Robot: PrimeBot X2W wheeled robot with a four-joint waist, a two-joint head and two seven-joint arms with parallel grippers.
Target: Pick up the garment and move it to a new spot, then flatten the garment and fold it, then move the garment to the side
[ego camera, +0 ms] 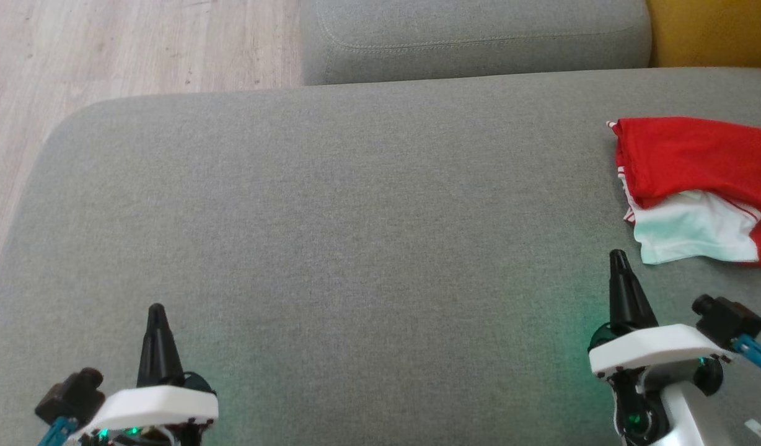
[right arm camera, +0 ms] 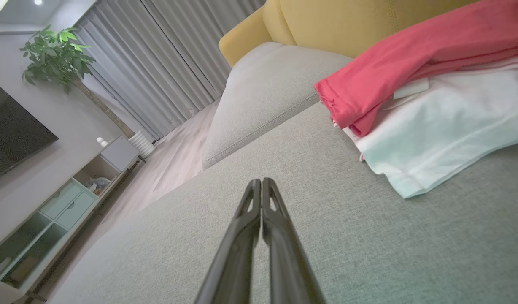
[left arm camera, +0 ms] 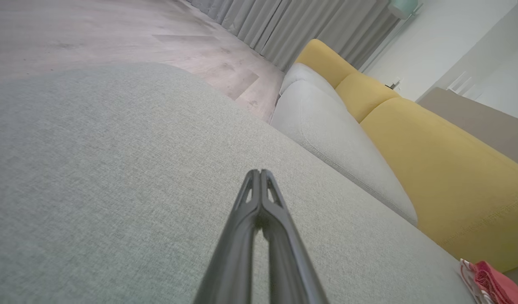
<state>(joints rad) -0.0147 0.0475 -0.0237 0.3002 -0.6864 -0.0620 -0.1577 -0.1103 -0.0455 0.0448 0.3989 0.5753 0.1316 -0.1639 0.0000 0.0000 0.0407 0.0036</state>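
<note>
Garment [ego camera: 696,179], red and white, lies at the right side of the grey sofa seat [ego camera: 356,217]. Left hand [ego camera: 157,310] and right hand [ego camera: 617,255] are both closed, empty, apart from it.

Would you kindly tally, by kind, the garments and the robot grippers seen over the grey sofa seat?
Red and white fabric garment: 1
Grippers with two dark fingers: 2 (left gripper, right gripper)
Total: 3
</note>
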